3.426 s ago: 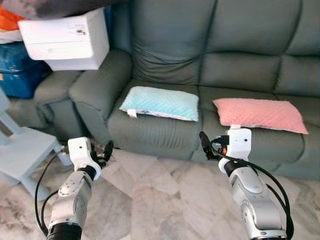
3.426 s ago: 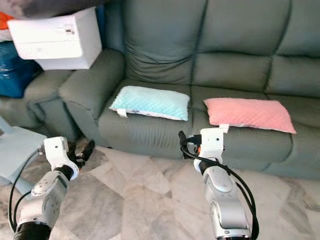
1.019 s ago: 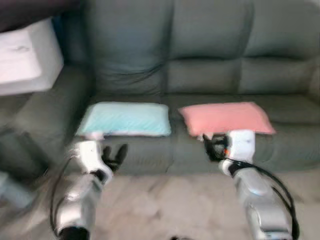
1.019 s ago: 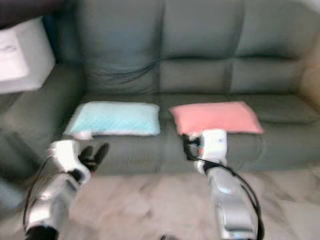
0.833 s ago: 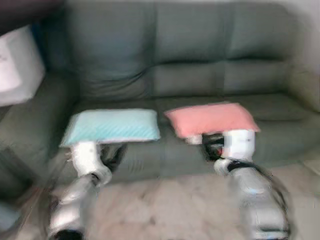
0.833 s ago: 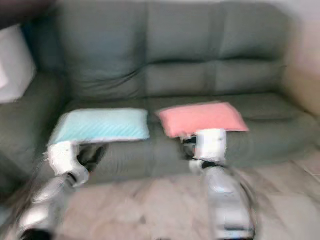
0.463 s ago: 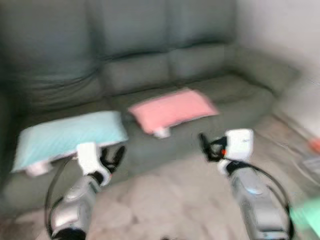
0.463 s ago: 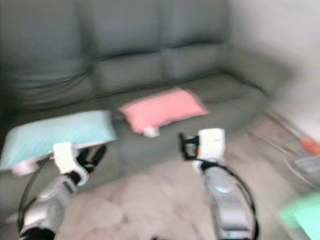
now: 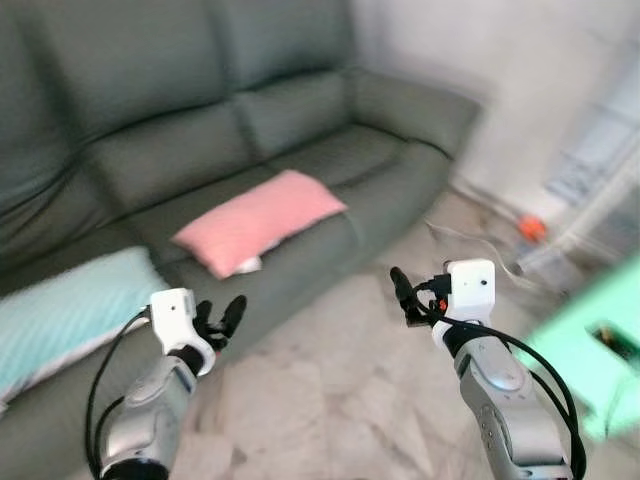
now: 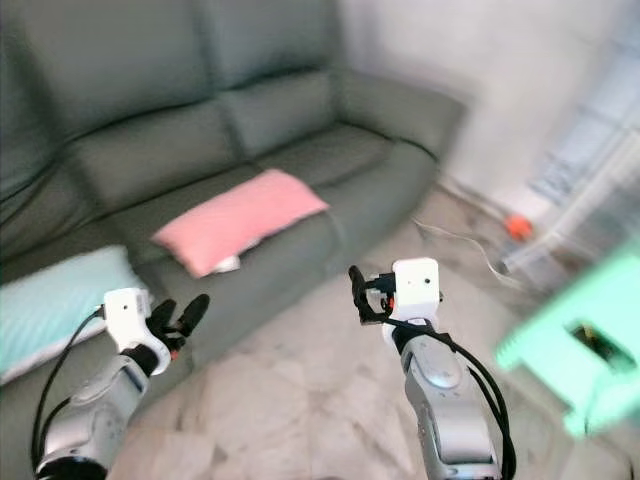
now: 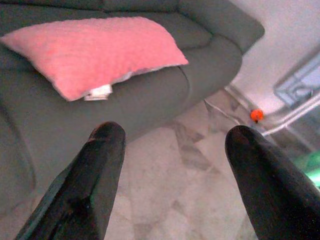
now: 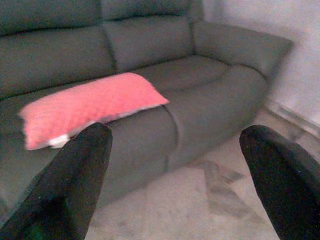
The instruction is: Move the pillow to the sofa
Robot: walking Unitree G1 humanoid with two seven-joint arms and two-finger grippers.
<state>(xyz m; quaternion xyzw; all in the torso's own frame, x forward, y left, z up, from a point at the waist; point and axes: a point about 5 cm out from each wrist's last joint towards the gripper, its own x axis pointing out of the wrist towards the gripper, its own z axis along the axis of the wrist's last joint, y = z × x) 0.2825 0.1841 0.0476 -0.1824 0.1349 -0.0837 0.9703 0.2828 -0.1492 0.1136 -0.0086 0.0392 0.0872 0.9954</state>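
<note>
The pink pillow [image 9: 258, 221] lies flat on the middle seat of the grey sofa [image 9: 300, 110], ahead of both claws and well apart from them. A light blue pillow [image 9: 60, 315] lies on the seat just behind the left gripper [image 9: 220, 315]. Its 2 fingers stand wide, empty. The right gripper [image 9: 400, 295] hangs over the marble floor [image 9: 340, 400], also wide and empty. At far right sits a blurred green thing [image 9: 600, 340], perhaps a stool.

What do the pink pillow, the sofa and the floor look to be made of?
Pink pillow: soft plush fabric, going by its fuzzy dimpled surface. Sofa: grey-green leather or faux leather; smooth, faint sheen, creased. Floor: polished marble-look stone or tile, pale with veining.
</note>
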